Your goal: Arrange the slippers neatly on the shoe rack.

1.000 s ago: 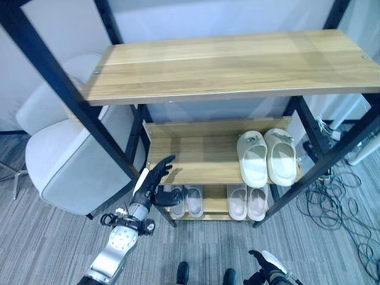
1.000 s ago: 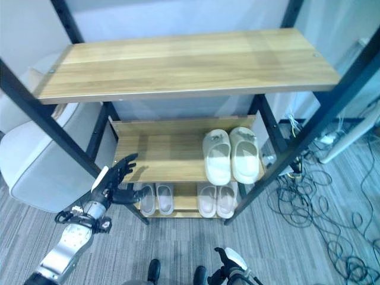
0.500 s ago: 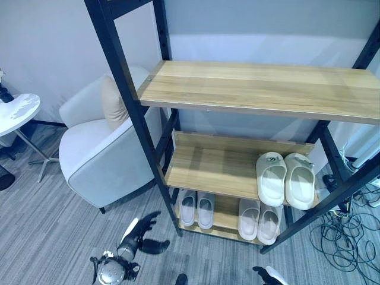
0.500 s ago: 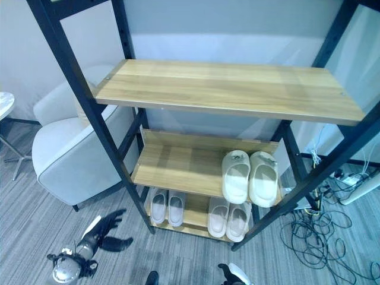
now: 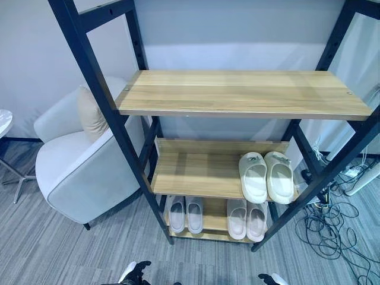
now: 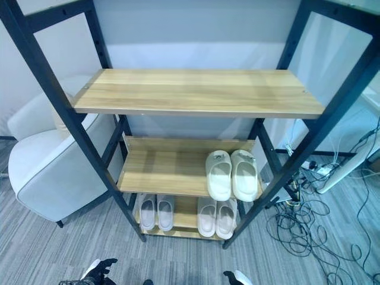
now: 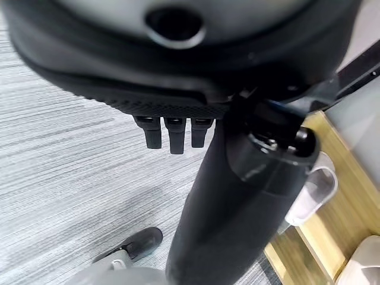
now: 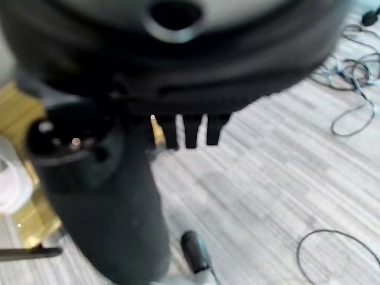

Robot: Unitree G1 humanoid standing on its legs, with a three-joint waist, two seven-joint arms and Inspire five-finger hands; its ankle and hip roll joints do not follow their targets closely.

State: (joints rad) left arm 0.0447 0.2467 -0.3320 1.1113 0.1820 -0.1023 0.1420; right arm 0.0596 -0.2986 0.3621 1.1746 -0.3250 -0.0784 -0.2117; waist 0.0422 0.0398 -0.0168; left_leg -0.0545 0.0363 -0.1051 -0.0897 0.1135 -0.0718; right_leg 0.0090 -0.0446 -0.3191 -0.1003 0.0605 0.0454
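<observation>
Shoe rack: three slipper pairs.
Left robot hand: bottom edge, cropped; fingers straight, empty.
Right robot hand: cropped; fingers straight.

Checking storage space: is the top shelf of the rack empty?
Empty: the top shelf shows bare wood; slippers sit on the two lower shelves.

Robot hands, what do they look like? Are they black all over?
Mostly, yes. The left hand and the right hand are both dark, almost black, with a big rounded body. Each has a row of short blocky fingers and a fat, tube-shaped thumb. Seen from the head, the left hand also has a small white cover.
</observation>
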